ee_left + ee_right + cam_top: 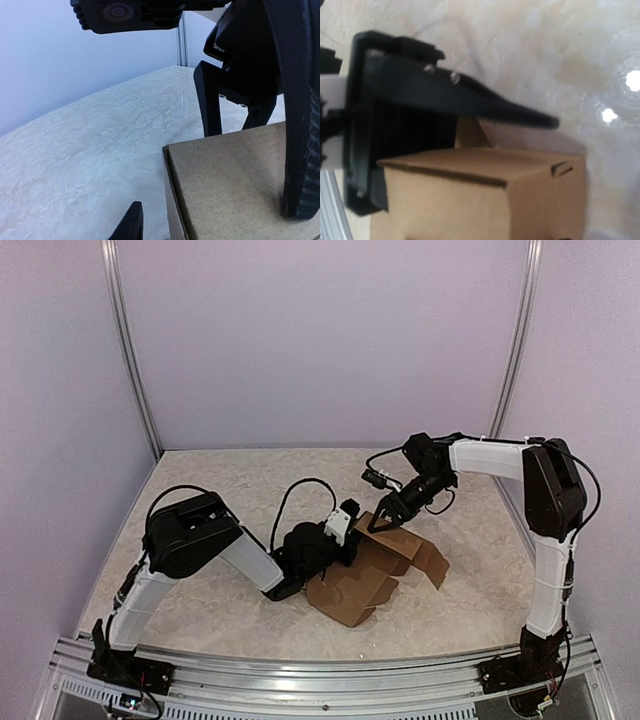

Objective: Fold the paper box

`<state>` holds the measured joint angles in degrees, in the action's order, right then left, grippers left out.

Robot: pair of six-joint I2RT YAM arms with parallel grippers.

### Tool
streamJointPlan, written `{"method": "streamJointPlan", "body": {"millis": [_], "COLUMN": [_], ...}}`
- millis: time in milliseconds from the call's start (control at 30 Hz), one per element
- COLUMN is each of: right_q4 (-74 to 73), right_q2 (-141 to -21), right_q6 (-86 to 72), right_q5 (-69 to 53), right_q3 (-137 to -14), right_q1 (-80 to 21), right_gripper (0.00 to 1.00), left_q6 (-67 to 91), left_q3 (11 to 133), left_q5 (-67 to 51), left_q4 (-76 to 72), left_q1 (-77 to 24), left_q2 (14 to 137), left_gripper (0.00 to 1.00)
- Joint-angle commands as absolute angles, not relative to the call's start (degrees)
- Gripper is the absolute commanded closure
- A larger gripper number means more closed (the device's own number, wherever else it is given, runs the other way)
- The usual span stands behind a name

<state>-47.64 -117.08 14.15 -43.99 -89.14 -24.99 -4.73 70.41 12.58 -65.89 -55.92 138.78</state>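
The paper box (372,568) is brown cardboard, partly folded, lying mid-table with flaps spread to the right and front. My left gripper (352,538) is at its left side. In the left wrist view one finger (300,125) of my right gripper lies over a cardboard panel (230,185), while the only left fingertip (132,222) in view stands clear of the panel's edge, and the left jaws are open. My right gripper (384,522) is open at the box's far edge, one finger over that panel and the other behind it. From the right wrist, one finger (485,102) sits just above the box (485,200); the other is hidden.
The tabletop (230,480) is pale and marble-patterned, with lilac walls behind and at both sides. Metal posts (130,350) stand at the back corners. An aluminium rail (320,680) runs along the near edge between the arm bases.
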Motion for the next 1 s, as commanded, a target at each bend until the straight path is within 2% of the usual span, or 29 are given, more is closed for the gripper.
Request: {"method": "streamJointPlan", "body": {"millis": [0,67,267,467,667,767,967], "right_q4": [-49.7,-49.7,-49.9,-50.1,-49.8,-49.7,-49.6], "right_q2": [-119.5,-119.8,-120.5,-120.4,-121.0,-121.7,-122.3], "right_q6": [15.1,15.1,14.6,14.5,13.8,13.3,12.4], "right_q5": [-42.9,-43.0,-44.2,-45.3,-48.0,-50.2,-54.4], "right_q3": [-90.5,-90.8,-91.1,-90.7,-90.0,-89.6,-89.4], "right_q1": [-24.7,-24.7,-24.6,-24.6,-24.7,-24.7,-24.7], "right_gripper": [0.35,0.35,0.35,0.35,0.35,0.35,0.35], "left_q6": [-4.5,-4.7,-4.8,-4.6,-4.1,-5.2,-7.8], "left_q3": [68.8,67.9,68.8,70.3,71.4,72.9,79.1], "left_q5": [7.0,7.3,9.7,10.7,12.1,15.5,22.7], "left_q4": [-63.6,-63.9,-64.2,-64.7,-65.5,-66.9,-65.0], "left_q1": [-55.0,-55.0,-55.0,-55.1,-55.2,-56.1,-58.4], "left_q2": [138.5,138.3,138.7,139.4,140.0,141.1,144.4], "left_gripper": [0.70,0.73,0.91,0.91,0.96,0.95,1.00]}}
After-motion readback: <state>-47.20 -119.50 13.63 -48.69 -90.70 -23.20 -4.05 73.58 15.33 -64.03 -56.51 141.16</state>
